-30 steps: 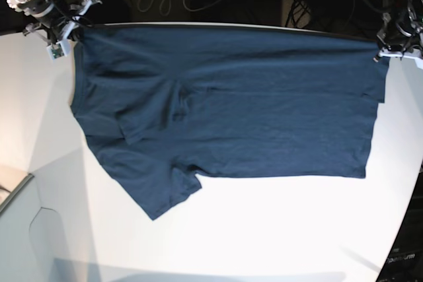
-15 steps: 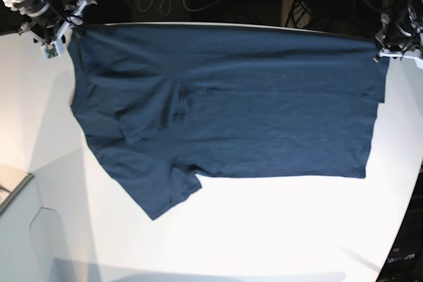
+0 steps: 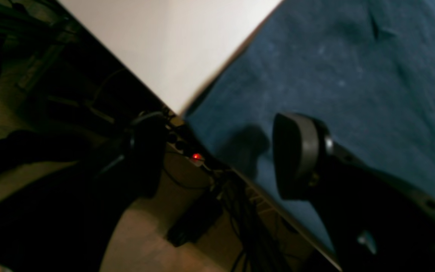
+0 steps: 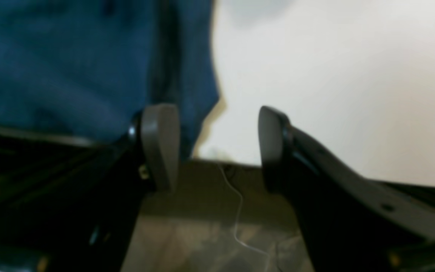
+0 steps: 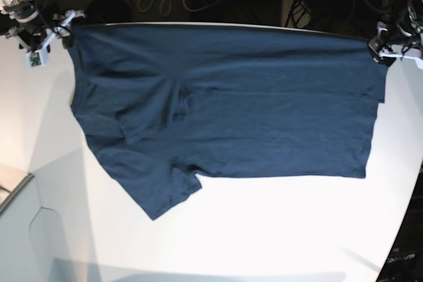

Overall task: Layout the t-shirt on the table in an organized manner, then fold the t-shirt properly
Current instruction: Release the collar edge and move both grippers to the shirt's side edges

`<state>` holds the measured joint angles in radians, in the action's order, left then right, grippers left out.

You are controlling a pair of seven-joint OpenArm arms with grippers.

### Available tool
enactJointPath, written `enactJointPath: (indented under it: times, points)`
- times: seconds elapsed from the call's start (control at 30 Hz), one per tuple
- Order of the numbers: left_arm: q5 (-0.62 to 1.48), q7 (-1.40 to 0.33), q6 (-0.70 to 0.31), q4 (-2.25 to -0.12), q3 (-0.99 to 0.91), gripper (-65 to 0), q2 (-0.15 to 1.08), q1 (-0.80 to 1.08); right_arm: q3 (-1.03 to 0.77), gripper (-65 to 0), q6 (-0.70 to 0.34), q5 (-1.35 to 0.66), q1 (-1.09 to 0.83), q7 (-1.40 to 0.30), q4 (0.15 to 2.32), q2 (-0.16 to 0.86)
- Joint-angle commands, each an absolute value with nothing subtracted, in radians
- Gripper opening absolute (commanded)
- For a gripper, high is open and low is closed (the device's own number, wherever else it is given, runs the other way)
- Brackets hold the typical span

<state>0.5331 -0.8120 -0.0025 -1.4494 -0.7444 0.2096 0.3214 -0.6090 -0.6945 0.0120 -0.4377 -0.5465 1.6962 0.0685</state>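
Between the two grippers, along the back edge and well out over the white table point(image 5: 284, 229), lies the dark blue shirt point(image 5: 264, 123), its far edge pulled fairly straight while one lower corner slants away in folds. Larger creases sit nearer the right gripper point(image 4: 217, 149); its fingers have spread since a second ago and moved outward, leaving one finger over the shirt's corner and the other over bare table. At the opposite corner the left gripper point(image 3: 221, 153) has opened too, fingers apart, with cloth beneath and between them, apparently unclamped. The cloth itself has barely shifted. That suggests both corners have just been let go, so this stretch of laying out looks finished; the skewed side probably needs straightening before a neat fold, and backing off carelessly could drag a corner.
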Motion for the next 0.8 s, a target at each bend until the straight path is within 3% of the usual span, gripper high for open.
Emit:
enactJointPath:
  times: [0.0, 0.2, 0.47, 0.77]
  points:
    - [0.538, -0.797, -0.005, -1.484, -0.753, -21.9, 0.225, 0.323, -0.619, -31.1, -0.698, -0.001, -0.435, -0.526, 1.715, 0.077]
    - [0.538, -0.788, -0.005, -1.555, -0.753, -21.9, 0.226, 0.329, -0.613, -31.0, -0.698, -0.001, -0.375, -0.526, 1.710, 0.079]
    - [0.536, -0.786, -0.005, -1.557, -0.753, -21.9, 0.231, 0.196, -0.608, -30.9, -0.698, -0.001, -0.191, -0.533, 1.693, 0.082]
    - [0.478, -0.785, -0.005, -1.501, -0.716, -21.6, 0.234, -0.030, -0.461, -30.8, -0.698, 0.001, 0.125, -0.527, 1.337, 0.177]
